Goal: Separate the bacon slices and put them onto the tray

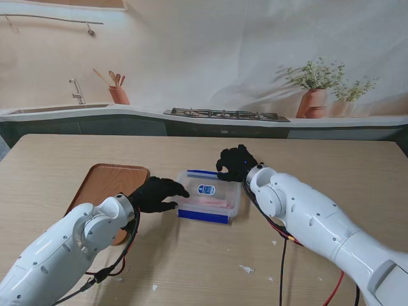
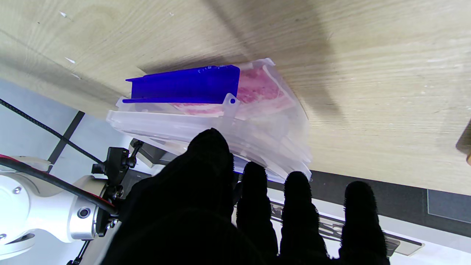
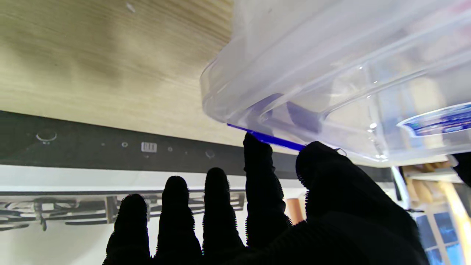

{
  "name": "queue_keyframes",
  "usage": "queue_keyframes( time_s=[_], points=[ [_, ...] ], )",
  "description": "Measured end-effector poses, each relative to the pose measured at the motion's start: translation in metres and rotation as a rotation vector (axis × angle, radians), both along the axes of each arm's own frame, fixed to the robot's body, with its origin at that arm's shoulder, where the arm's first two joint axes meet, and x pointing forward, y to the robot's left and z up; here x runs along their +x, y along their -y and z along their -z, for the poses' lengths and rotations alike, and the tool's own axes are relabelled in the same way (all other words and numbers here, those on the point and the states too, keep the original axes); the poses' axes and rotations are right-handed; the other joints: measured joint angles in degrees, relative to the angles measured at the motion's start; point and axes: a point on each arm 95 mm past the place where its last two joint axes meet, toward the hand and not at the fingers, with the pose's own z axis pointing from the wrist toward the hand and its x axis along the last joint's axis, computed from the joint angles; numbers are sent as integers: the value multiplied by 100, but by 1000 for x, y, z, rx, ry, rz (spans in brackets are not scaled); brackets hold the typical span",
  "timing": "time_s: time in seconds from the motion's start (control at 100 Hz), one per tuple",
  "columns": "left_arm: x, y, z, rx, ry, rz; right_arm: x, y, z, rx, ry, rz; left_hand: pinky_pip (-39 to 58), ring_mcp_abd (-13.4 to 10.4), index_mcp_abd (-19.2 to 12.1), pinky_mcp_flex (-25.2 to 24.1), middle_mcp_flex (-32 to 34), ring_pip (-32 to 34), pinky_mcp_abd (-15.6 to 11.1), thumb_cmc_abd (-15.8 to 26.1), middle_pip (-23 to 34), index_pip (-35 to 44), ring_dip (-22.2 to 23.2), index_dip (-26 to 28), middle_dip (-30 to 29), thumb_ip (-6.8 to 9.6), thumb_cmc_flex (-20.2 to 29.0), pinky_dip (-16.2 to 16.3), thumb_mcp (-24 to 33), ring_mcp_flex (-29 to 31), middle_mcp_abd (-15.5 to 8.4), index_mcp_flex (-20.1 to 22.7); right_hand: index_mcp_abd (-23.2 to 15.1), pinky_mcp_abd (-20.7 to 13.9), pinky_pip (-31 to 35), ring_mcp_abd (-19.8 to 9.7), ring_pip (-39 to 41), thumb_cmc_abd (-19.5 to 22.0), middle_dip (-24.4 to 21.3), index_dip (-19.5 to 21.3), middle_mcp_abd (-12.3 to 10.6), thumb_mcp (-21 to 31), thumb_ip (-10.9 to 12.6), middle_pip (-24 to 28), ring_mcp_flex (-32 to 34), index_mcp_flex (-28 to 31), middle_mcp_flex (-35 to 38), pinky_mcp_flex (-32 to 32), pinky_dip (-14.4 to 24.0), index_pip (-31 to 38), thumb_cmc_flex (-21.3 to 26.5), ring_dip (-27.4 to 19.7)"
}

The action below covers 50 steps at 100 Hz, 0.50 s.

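Note:
A clear plastic container (image 1: 208, 199) with blue clasps and a labelled lid stands mid-table, and pink bacon slices (image 1: 210, 203) show through its wall. The bacon (image 2: 257, 88) lies beside a blue clasp (image 2: 184, 85) in the left wrist view. My left hand (image 1: 158, 193), in a black glove, rests against the container's left side with fingers apart and its thumb (image 2: 210, 154) at the lid's rim. At the far right corner my right hand (image 1: 237, 163) is part open, with index finger (image 3: 257, 154) and thumb at a blue clasp edge (image 3: 266, 138). The wooden tray (image 1: 105, 182) lies to the left.
Small white scraps (image 1: 246, 269) dot the table nearer to me. Cables hang from both forearms. Beyond the table's far edge runs a counter with a sink (image 1: 76, 95), a hob (image 1: 226, 114) and potted plants (image 1: 315, 89).

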Motion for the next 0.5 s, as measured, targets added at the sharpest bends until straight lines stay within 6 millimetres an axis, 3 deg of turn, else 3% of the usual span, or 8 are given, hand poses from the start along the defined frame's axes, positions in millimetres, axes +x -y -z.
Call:
queue_keyframes(
  time_s=[0.2, 0.23, 0.5],
  points=[
    [0, 0, 0, 1, -1, 2, 9, 2, -4, -21, 16, 27, 0, 33, 0, 0, -14, 0, 0, 0, -2, 0, 0, 0, 0, 0, 0, 0, 0, -14, -2, -30, -70, 71, 15, 39, 73, -508, 34, 271, 15, 783, 0, 126, 3, 346, 0, 73, 0, 319, -302, 36],
    [0, 0, 0, 1, -1, 2, 10, 2, -5, -27, 17, 27, 0, 39, 0, 0, -20, 0, 0, 0, -2, 0, 0, 0, 0, 0, 0, 0, 0, -15, -3, -34, -86, 76, 17, 67, 74, -621, 35, 280, 16, 928, -82, 127, 4, 343, 0, 76, 0, 327, -407, 44],
    [1, 1, 0, 2, -2, 3, 14, 3, -8, -44, 27, 18, 0, 58, 0, 0, -44, 0, 0, 0, -3, 0, 0, 0, 0, 0, -1, 0, 0, -38, -3, -57, -155, 149, 26, 79, 81, -1019, 56, 345, 18, 1292, -205, 127, 14, 317, 3, 151, 0, 332, -1259, 55]
  ],
)
